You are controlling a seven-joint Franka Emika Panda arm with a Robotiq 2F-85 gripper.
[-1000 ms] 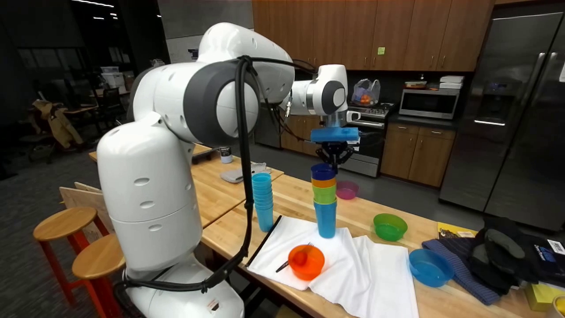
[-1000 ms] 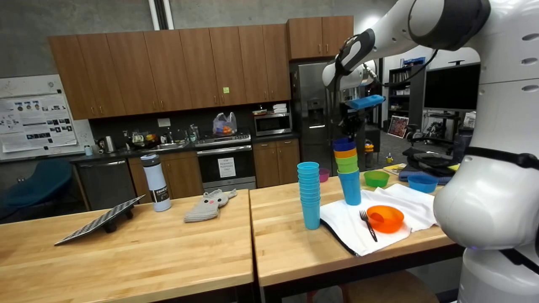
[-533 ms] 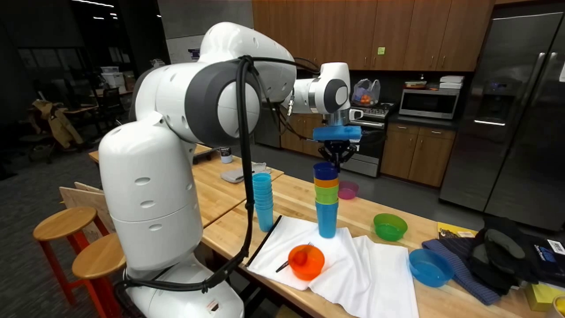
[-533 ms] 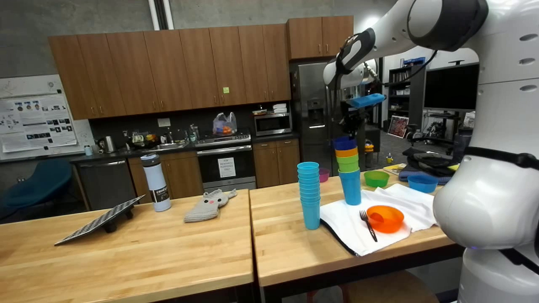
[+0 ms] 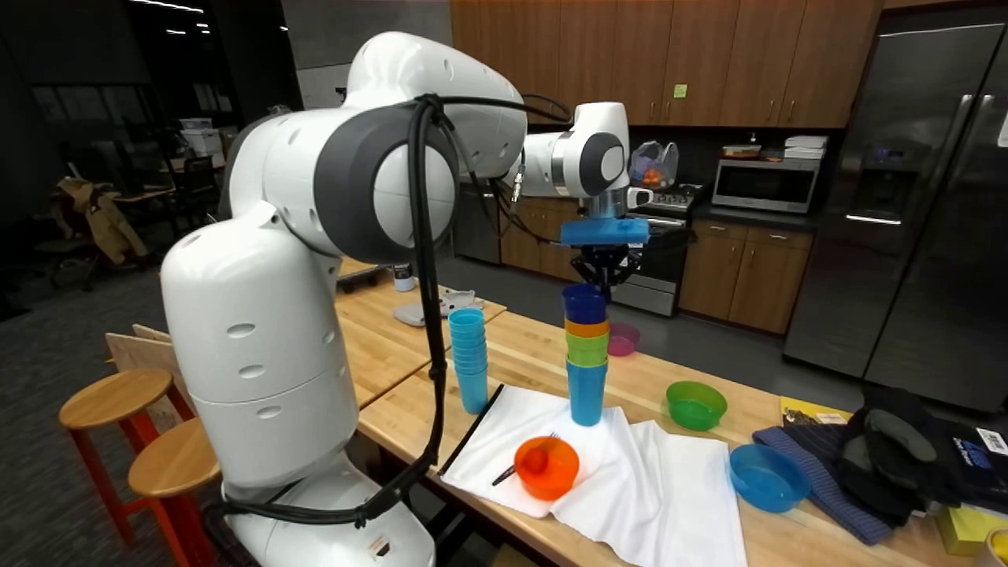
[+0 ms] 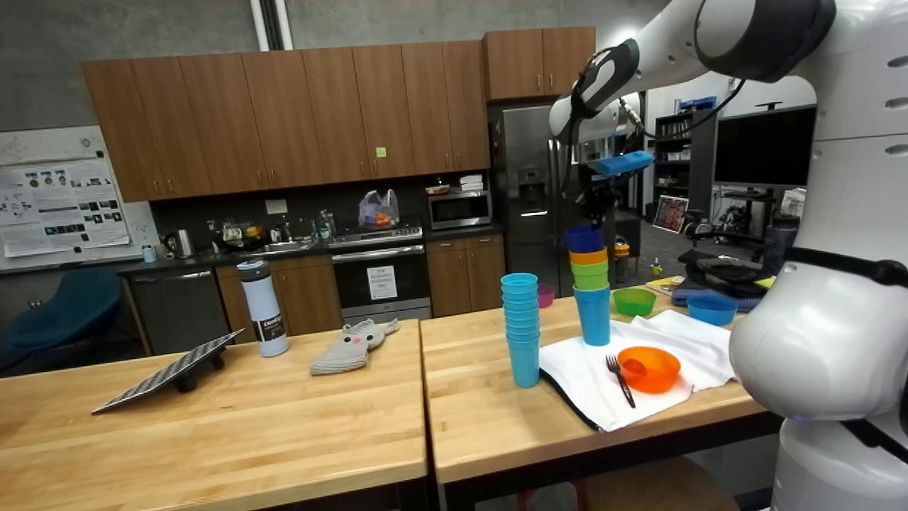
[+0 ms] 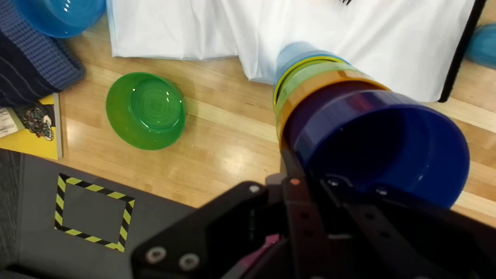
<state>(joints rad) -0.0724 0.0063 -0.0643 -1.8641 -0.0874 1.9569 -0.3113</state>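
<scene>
My gripper (image 7: 308, 172) is shut on the rim of a dark blue cup (image 7: 387, 151), with one finger outside the wall and the other inside, partly hidden. This cup tops a stack, nested in an orange cup (image 5: 587, 328). Below are a green cup (image 5: 587, 348) and a light blue cup (image 5: 587, 394). The stack stands nearly upright on a white cloth (image 5: 685, 488) in both exterior views. In the wrist view it leans away from the camera, with the dark blue opening facing me.
A stack of light blue cups (image 6: 522, 330) stands beside the cloth. An orange bowl (image 6: 648, 369) and a fork (image 6: 620, 380) lie on the cloth. A green bowl (image 7: 145, 110), a blue bowl (image 5: 768, 477), a pink bowl (image 5: 623, 339) and dark gloves (image 5: 890, 453) are around.
My gripper has moved slightly up and to the right in both exterior views. The dark blue cup has risen with it and more of its wall shows. The stack has shifted slightly right.
</scene>
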